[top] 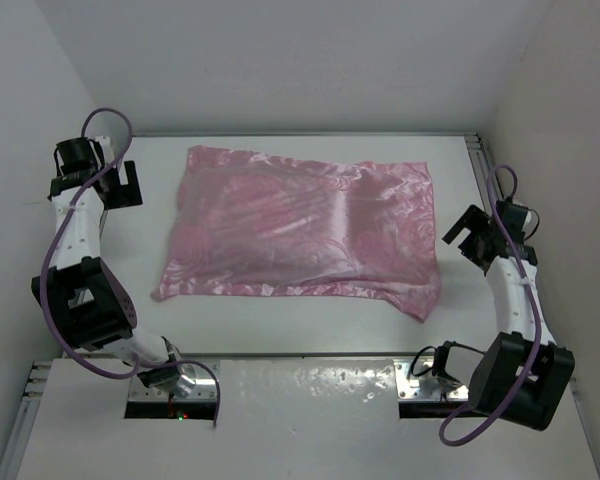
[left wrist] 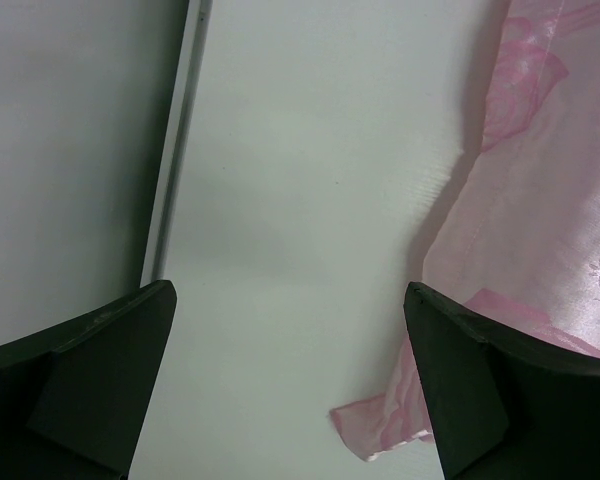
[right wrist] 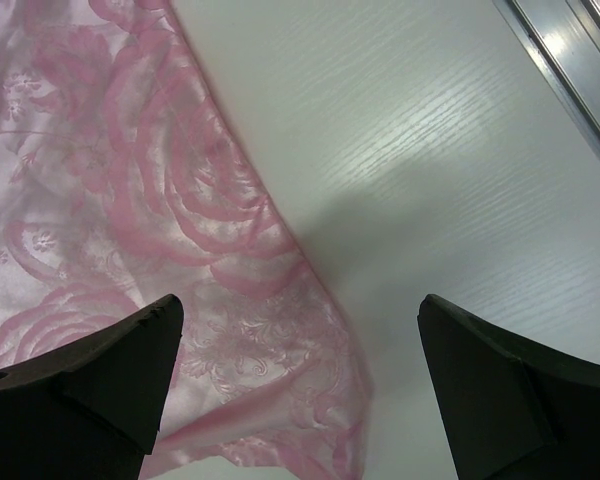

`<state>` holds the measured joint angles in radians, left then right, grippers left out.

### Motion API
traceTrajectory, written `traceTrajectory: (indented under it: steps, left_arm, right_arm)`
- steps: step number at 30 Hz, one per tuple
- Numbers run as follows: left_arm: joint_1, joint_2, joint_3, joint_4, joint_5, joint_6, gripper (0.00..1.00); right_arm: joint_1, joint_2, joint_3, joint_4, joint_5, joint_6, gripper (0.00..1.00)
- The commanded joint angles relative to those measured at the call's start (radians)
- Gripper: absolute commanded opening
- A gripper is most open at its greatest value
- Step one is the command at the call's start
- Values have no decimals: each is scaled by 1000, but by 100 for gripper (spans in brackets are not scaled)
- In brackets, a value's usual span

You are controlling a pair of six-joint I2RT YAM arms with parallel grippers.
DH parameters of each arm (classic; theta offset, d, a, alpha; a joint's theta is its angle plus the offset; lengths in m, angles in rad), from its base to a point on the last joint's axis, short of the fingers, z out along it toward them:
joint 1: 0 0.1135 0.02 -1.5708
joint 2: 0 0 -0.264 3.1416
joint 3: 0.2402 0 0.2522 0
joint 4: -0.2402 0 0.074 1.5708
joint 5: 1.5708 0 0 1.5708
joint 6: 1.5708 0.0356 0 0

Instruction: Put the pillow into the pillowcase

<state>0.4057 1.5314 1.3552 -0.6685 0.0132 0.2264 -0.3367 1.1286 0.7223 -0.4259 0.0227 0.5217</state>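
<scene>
The pillowcase (top: 300,230) lies flat in the middle of the surface (top: 310,335), squarely between your two arms. Its long axis runs left to right across the view from above, slightly skewed. So each short end faces one arm.

Your right end effector (top: 467,238) sits just beside the right short edge, about halfway along it. Its fingers are spread wide and hold nothing. In its wrist view the pink fabric fills the left side, and a loose corner tapers out between the fingers. Your left end effector (top: 130,187) is also spread and empty. It hovers off the left short edge, a little farther from the cloth than the right one. Its wrist view shows the fabric edge along the right side, with a small corner low by the right finger. I judge the right arm to be the nearer one for any next touch.

The fabric is thin, shiny and pink with a rose swirl pattern, and it is wrinkled along its edges. The body looks flat and paler through the middle, while the near right corner lies limp. You cannot see the pillow separately anywhere. Most likely it is not inside, though the frames don't settle that, nor which end is open.
</scene>
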Motion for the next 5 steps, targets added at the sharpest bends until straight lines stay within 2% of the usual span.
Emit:
traceTrajectory:
  steps: [1, 5]
  left_arm:
    - [4, -37, 4, 38, -9, -13, 97]
    - [4, -39, 4, 38, -9, -12, 97]
  right_arm:
    - [7, -29, 11, 44, -6, -19, 99]
    - [7, -47, -7, 61, -12, -28, 99]
